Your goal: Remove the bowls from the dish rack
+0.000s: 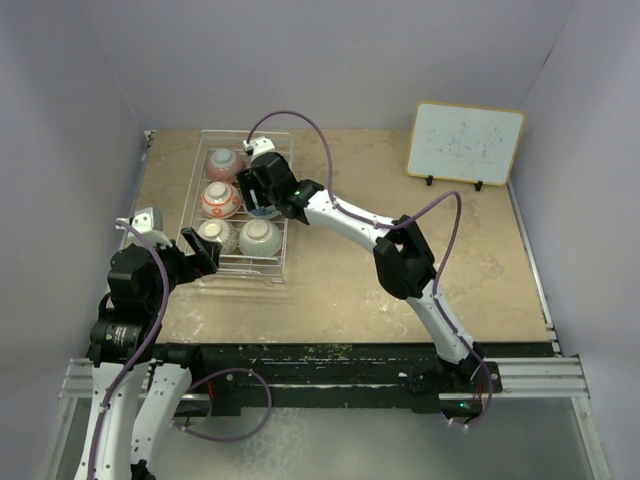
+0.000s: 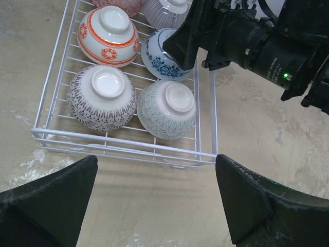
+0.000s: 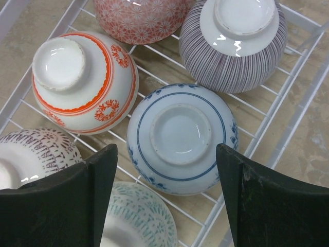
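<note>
The dish rack [image 1: 281,255] sits at the table's back left and holds six upside-down bowls. In the right wrist view I see the blue bowl [image 3: 181,136] in the middle, with the red-orange [image 3: 85,80], pink [image 3: 139,18], purple [image 3: 234,43], grey [image 3: 31,152] and pale green [image 3: 139,218] bowls around it. My right gripper [image 3: 167,175] is open, its fingers on either side of the blue bowl and above it. My left gripper [image 2: 157,177] is open and empty over bare table, just short of the rack's near rim [image 2: 123,145], facing the grey [image 2: 103,96] and pale green [image 2: 167,109] bowls.
A white framed board [image 1: 465,145] leans against the back wall at the far right. Purple walls close in the table on the left, back and right. My right arm [image 1: 350,225] reaches across the table's middle to the rack.
</note>
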Tool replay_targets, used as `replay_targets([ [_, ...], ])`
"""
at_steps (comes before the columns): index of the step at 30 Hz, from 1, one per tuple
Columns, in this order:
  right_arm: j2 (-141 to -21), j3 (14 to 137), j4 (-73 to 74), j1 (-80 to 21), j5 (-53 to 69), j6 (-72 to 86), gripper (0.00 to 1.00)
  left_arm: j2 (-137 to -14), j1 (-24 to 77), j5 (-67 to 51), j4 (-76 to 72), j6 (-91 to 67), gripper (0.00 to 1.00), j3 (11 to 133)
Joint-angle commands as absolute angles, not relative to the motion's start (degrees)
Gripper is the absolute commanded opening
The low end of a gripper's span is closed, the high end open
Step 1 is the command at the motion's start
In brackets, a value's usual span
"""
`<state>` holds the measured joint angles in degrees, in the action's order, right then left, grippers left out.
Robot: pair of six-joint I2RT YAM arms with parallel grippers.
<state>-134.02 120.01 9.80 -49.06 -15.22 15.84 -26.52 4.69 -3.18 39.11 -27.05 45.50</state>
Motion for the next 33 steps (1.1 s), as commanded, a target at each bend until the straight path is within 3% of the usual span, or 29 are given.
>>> replay_targets([
  [1, -134.5, 121.0, 3.9, -48.8, -17.4, 15.2, 0.79, -26.9, 5.0, -3.4, 37.8, -27.8, 0.99, 45.6],
  [7, -135.6, 120.8, 2.3, -48.8, -18.2, 15.9, 0.76, -27.2, 5.0, -3.4, 37.8, -27.8, 0.99, 45.6],
  [13, -135.7, 119.5, 1.4, -48.8, -21.8, 16.0, 0.64, -27.1, 5.0, -3.7, 37.8, -27.8, 0.99, 45.5],
  [19, -136.5, 119.0, 0.8, -48.8, -23.8, 14.7, 0.65, -27.3, 5.0, -3.9, 37.7, -27.8, 0.99, 45.5],
  [23, -136.5, 118.4, 0.0, -48.8, -24.3, 14.6, 0.59, -27.4, 5.0, -4.0, 37.8, -27.7, 0.99, 45.5],
  [30, -136.2, 117.1, -0.3, -48.9, -22.8, 15.8, 0.61, -27.3, 5.0, -3.9, 37.7, -27.8, 0.99, 45.4],
  [33, -136.1, 116.1, -1.2, -48.9, -21.7, 16.8, 0.67, -27.2, 5.0, -3.7, 38.0, -27.8, 0.99, 45.6],
])
